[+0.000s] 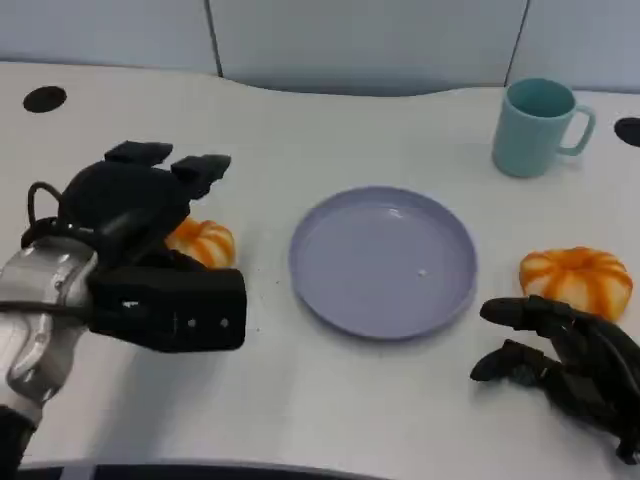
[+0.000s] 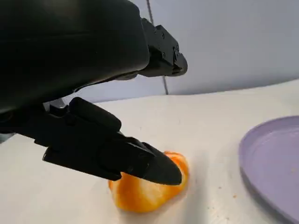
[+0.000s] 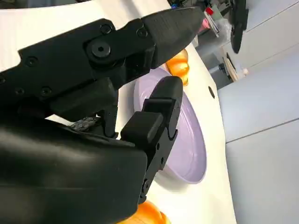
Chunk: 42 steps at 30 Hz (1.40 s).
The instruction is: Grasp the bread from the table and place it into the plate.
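Observation:
Two orange pumpkin-shaped breads lie on the white table. One bread [image 1: 208, 243] [image 2: 148, 192] sits left of the lavender plate [image 1: 383, 262] [image 2: 275, 161], which holds nothing. My left hand [image 1: 150, 235] [image 2: 93, 93] hovers right over this bread with its fingers spread above it; I see no grip on it. The other bread [image 1: 577, 280] [image 3: 148, 215] lies right of the plate. My right hand [image 1: 565, 360] [image 3: 117, 93] rests low on the table just in front of that bread, fingers apart and holding nothing. The right wrist view looks across the plate [image 3: 189, 140] to the far bread [image 3: 180, 65].
A teal mug [image 1: 538, 126] stands at the back right, behind the plate. Two dark round holes [image 1: 44, 98] mark the table's far corners. A pale wall runs behind the table.

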Available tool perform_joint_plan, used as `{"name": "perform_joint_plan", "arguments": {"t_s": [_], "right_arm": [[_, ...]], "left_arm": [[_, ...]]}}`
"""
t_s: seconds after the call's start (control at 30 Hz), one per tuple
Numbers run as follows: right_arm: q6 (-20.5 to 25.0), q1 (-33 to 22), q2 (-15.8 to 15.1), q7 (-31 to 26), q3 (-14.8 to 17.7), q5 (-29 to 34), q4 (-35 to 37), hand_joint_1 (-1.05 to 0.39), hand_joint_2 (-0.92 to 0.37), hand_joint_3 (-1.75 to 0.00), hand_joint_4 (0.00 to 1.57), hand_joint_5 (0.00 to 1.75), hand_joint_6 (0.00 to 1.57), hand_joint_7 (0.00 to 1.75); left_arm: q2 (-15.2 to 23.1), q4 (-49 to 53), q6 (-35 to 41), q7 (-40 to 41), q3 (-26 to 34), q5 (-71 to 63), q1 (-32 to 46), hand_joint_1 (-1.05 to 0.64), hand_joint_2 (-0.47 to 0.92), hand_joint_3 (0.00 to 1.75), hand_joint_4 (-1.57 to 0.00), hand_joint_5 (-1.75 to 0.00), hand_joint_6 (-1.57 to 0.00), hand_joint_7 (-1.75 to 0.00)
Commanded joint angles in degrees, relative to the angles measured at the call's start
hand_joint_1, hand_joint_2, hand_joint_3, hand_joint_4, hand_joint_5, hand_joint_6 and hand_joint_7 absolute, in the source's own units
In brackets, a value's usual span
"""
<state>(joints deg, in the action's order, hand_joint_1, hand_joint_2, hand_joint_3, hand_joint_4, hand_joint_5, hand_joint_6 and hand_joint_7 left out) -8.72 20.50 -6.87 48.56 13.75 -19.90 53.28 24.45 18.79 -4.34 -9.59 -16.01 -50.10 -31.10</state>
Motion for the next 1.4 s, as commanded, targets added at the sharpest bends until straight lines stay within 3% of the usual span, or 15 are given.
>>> {"name": "perform_joint_plan", "arguments": {"t_s": [0.03, 0.27, 0.7, 0.97, 1.4], "right_arm": [[0.9, -1.1, -0.2, -0.5, 0.2, -0.1, 0.1, -0.40, -0.92, -0.04, 0.72, 1.09, 0.85, 0.50], [0.5, -1.4, -0.3, -0.3, -0.2, 0.1, -0.2, -0.40, -0.92, -0.04, 0.72, 1.07, 0.84, 0.50], [1.2, -1.8, -0.3, 0.6, 0.1, -1.0, -0.6, -0.38, -0.92, -0.05, 0.72, 1.08, 0.84, 0.50], [0.8, -1.8, -0.5, 0.3, 0.0, -0.7, -0.5, -0.38, -0.92, -0.05, 0.72, 1.07, 0.84, 0.50], [0.5, -2.0, -0.6, 1.4, 0.2, -1.0, -0.3, -0.39, -0.92, -0.06, 0.72, 1.08, 0.83, 0.50]], "left_arm": [[-0.3, 4.9, 5.8, -5.2, -3.6, -1.6, -5.6, -0.67, 0.87, 0.00, 0.00, -0.12, -0.16, 0.00], [-3.1, 17.4, 10.1, -8.0, -7.3, 0.0, -13.4, -0.66, 0.83, 0.00, 0.00, -0.11, -0.17, -0.01], [-8.3, 46.1, 4.6, 1.4, -12.4, 3.8, -23.5, -0.68, 0.78, 0.00, -0.02, -0.14, -0.19, -0.01], [-10.9, 53.9, 4.3, 3.6, -15.0, 3.6, -26.3, -0.69, 0.80, 0.01, -0.01, -0.14, -0.18, 0.00], [-12.8, 57.6, 3.4, 7.7, -16.7, 4.1, -26.9, -0.62, 0.76, 0.00, 0.00, -0.07, -0.17, 0.00]]}}
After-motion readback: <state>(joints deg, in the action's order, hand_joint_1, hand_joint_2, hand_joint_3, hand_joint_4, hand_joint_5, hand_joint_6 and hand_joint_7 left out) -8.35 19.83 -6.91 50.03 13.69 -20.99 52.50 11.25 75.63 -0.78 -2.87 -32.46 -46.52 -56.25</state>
